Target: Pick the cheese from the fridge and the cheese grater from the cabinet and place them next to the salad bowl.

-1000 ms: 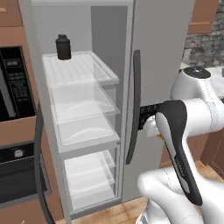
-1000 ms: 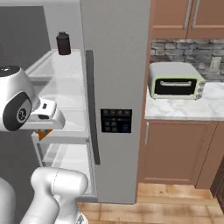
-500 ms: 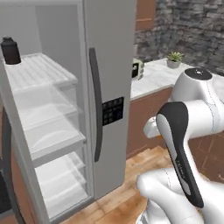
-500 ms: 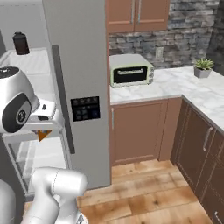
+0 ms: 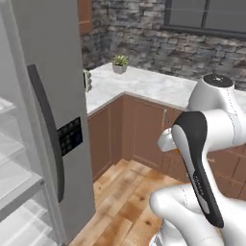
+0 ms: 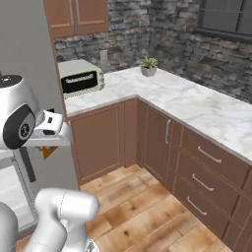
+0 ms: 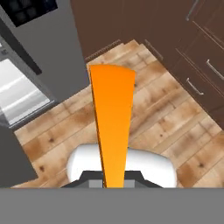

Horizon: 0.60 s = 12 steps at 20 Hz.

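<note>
A small orange wedge of cheese (image 7: 113,118) sits between my fingers, with my gripper (image 7: 114,177) shut on it above the wooden floor. From the right base view the gripper (image 6: 47,146) hangs beside the arm's shoulder, the cheese (image 6: 47,153) peeking out below it. The light-grey fridge (image 5: 43,91) stands at the left with its door open and white shelves (image 5: 14,178) showing; its grey side (image 6: 24,44) is behind the arm. The cheese grater and the salad bowl are out of view.
An L-shaped marble counter (image 6: 197,108) carries a toaster oven (image 6: 80,77) and a small potted plant (image 6: 148,64). Brown drawer units (image 6: 206,172) line the right. Closed brown wall cupboards (image 6: 78,15) hang above. Open wooden floor (image 6: 133,202) lies ahead.
The whole picture has swung right as the base turned: the fridge slid to the left edge and the corner counter came into view. The cheese stays in my gripper.
</note>
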Motion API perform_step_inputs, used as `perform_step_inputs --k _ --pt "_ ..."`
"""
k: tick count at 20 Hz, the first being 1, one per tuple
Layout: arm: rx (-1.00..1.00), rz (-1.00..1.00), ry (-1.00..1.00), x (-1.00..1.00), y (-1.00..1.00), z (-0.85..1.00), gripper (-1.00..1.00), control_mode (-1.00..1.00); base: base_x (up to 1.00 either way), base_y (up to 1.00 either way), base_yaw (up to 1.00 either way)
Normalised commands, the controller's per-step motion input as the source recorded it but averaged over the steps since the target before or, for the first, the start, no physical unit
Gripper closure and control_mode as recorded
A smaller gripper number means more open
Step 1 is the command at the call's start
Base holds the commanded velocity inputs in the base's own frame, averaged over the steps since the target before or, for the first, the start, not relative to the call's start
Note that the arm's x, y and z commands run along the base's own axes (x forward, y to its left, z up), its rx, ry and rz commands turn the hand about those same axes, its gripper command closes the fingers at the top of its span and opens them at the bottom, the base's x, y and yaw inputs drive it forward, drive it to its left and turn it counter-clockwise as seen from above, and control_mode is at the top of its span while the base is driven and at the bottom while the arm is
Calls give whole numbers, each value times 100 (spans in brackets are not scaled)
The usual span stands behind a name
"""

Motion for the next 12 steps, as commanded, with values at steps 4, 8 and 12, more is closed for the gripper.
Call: perform_step_inputs --k 4,8,12 --pt "0 0 0 0 0 0 100 100 -19 -40 -65" --pt "0 0 0 0 0 0 100 100 -9 -35 -67" --pt "0 0 0 0 0 0 100 100 0 -39 -66"
